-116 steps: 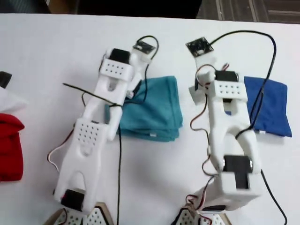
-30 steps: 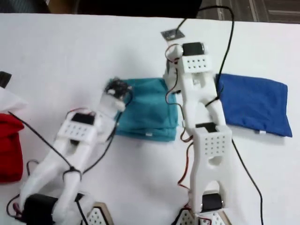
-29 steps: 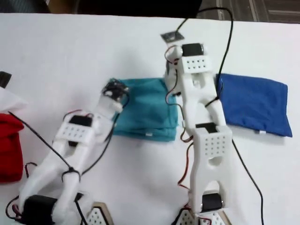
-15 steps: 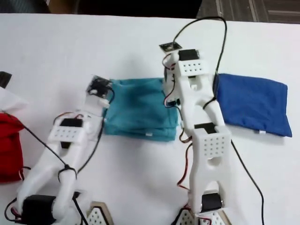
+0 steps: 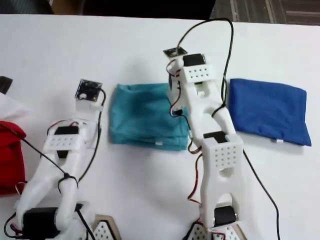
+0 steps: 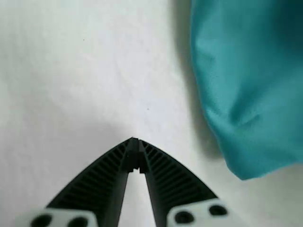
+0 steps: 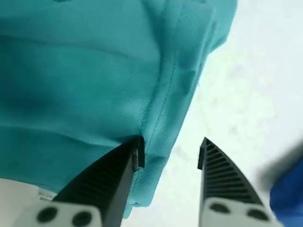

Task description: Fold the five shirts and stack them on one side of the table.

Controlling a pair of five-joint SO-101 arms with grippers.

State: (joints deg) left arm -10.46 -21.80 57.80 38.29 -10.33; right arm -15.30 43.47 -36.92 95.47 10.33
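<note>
The folded teal shirt (image 5: 147, 122) lies on the white surface (image 5: 60, 50) between the two arms. A folded blue shirt (image 5: 267, 112) sits just to its right, and a red shirt (image 5: 10, 160) is bunched at the far left edge.

The right gripper (image 7: 170, 151) is open about halfway at the teal shirt's right edge. One finger is over the hem and the other is over the bare strip next to the blue shirt. It holds nothing.

The left gripper (image 6: 137, 142) is closed and empty, over bare surface just left of the teal shirt.

The step looks like taking the teal shirt to stack it, probably on the blue one. To do it well, the lower finger should slide under every layer at the edge before the gripper closes. A bite on the top layer alone would pull the fold open. The left gripper could pin or lift the opposite edge so the shirt travels flat.
</note>
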